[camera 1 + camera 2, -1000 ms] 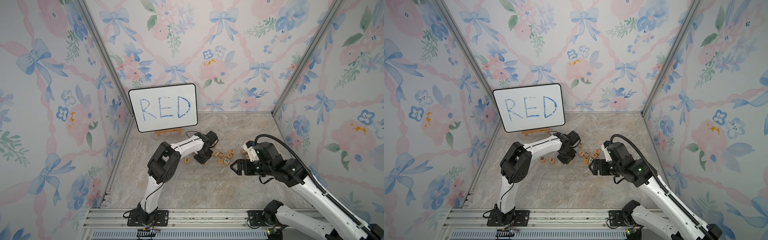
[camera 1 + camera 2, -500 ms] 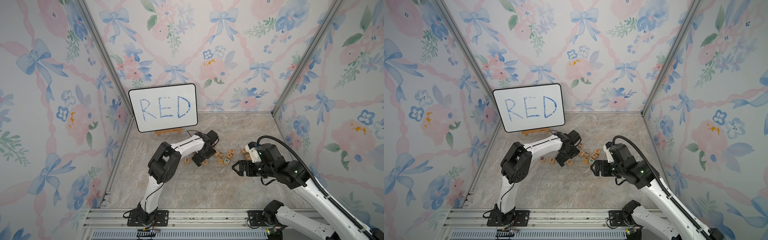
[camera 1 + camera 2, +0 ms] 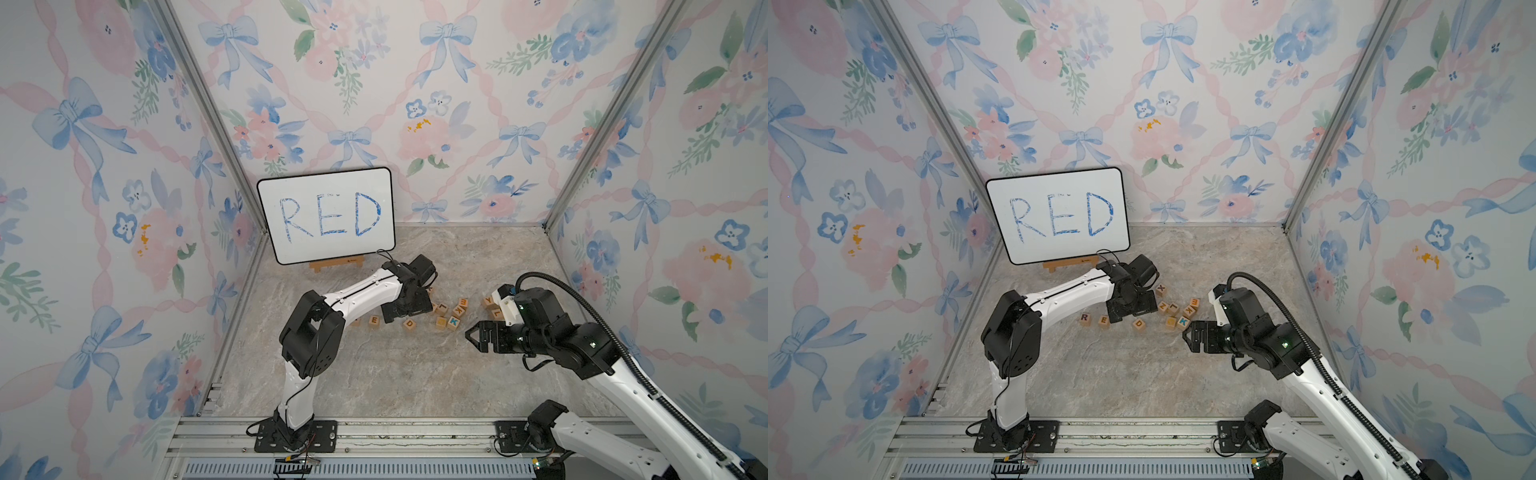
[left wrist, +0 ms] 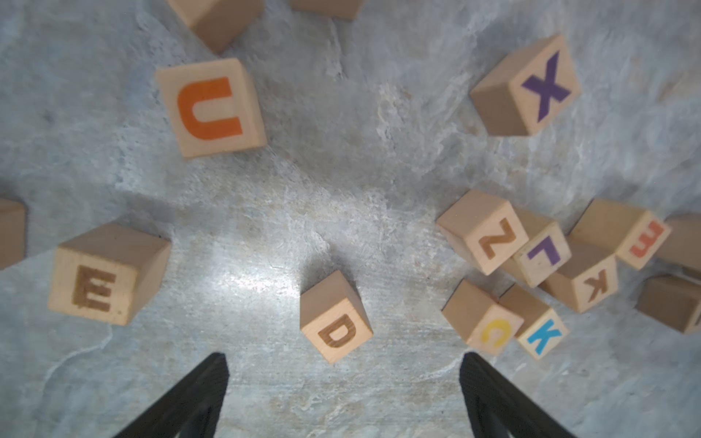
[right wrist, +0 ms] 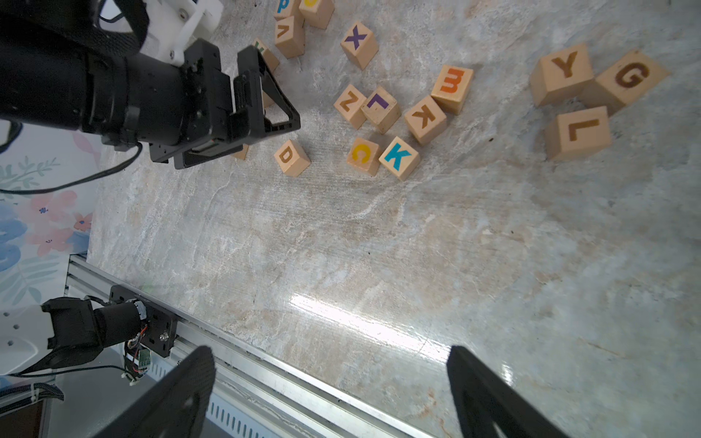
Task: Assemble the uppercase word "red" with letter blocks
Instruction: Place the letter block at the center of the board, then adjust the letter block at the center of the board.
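Note:
Three letter blocks lie in a row on the marble floor: R [image 3: 1085, 319], E [image 3: 1104, 320] and D [image 3: 1139, 324], the D a gap apart and slightly turned. In the other top view my left arm hides R, and only E [image 3: 375, 320] and D [image 3: 409, 324] show. My left gripper [image 3: 1126, 309] hovers open just behind the row. The left wrist view has D [image 4: 335, 322] lying free ahead of the left gripper [image 4: 343, 356], with E [image 4: 102, 277] off to one side. My right gripper [image 3: 471, 332] [image 5: 330, 350] is open and empty, off to the right of D [image 5: 291, 157].
The whiteboard [image 3: 326, 216] lettered RED leans on a wooden stand at the back left. Several other lettered cubes cluster right of D, among them X [image 4: 531, 87], Z [image 4: 489, 235] and a blue K [image 5: 399, 157]. A U cube [image 4: 210, 108] lies behind the row. Y, G and L cubes [image 5: 576, 131] lie by the right arm.
My left gripper has opened, and the D block now lies free on the floor to the right of E. The right arm has hardly moved.

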`<state>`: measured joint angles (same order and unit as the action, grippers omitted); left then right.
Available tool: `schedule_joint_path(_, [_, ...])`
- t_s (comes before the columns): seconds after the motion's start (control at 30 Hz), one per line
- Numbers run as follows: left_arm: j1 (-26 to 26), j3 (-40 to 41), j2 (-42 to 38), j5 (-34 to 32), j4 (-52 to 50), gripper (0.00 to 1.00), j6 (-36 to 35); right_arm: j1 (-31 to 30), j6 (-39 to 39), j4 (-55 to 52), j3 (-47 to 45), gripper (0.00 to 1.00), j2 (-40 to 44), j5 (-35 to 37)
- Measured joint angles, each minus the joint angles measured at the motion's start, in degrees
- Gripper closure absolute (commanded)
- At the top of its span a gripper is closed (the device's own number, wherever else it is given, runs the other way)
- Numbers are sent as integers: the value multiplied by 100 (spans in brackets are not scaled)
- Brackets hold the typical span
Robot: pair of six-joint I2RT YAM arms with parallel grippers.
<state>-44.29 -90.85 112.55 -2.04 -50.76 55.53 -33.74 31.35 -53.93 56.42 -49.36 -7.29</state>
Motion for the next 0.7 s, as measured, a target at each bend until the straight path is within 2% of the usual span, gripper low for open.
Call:
schedule_joint_path(0.2, [-221,4,0,-295,-114,2,-1757,2,-2,-2,0,3,28,20])
schedule_joint_path(0.43, [-343,-79,33,-568,-118,5,-3204,114,-9,-31,136,3,-116,17])
schedule_joint_path(0.5, [-376,-157,87,-584,-114,15,-3565,136,-28,-31,188,3,-173,13])
schedule_joint_path(0.7, [-391,-313,328,-616,-31,32,-4236,208,-105,-94,361,3,-363,-24])
